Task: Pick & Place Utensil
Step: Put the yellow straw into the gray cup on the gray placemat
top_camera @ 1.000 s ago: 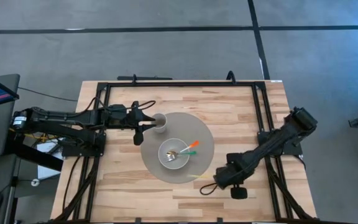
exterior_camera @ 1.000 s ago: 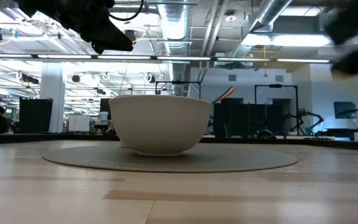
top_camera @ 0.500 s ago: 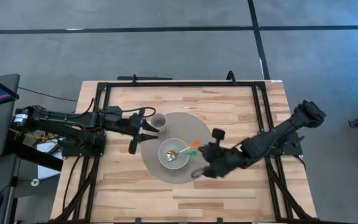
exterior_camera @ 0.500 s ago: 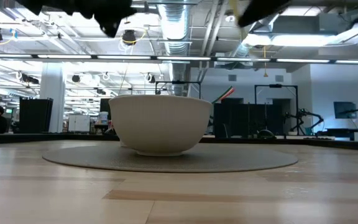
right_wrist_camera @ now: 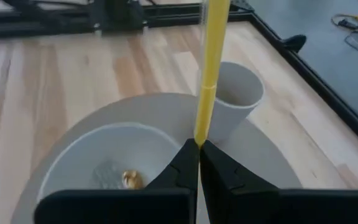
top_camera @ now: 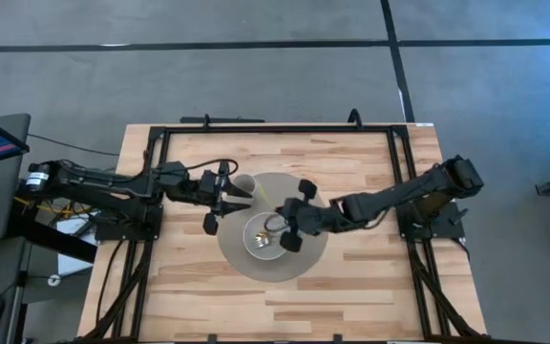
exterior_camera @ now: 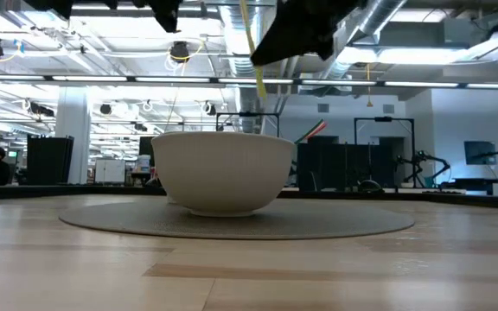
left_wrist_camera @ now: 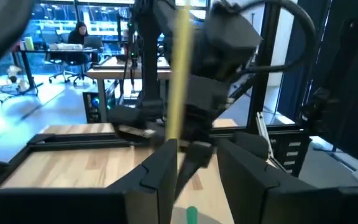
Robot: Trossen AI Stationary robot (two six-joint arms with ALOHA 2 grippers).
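Handover stage of a utensil transfer. At the centre of the high view the right gripper [top_camera: 277,224] hangs over the white bowl [top_camera: 267,239], its fingers pressed onto the lower end of a yellow utensil [right_wrist_camera: 211,68]. In the right wrist view the handle rises straight out of the closed fingertips, with the bowl at lower left of the frame and a white cup [right_wrist_camera: 235,99] just behind the handle. The low view shows the same yellow handle [exterior_camera: 254,62] hanging upright at top centre, above the bowl's rim [exterior_camera: 223,136] and clear of it. A fork [top_camera: 273,232] already lies in the bowl, and an orange and a green handle lean on its right edge. The bowl sits on a round grey mat [top_camera: 306,258] on the wooden table [top_camera: 370,287]. The left gripper [top_camera: 240,197], left of centre in the high view beside the cup, holds nothing and has its fingers spread; its wrist view looks through them at the right arm and the yellow handle [left_wrist_camera: 178,74].

To hand over well, the right arm should probably bring the handle between the left gripper's open fingers, hold it still until they close on it, and only then release. Dropping from this height could bounce the utensil out or jolt the fork.
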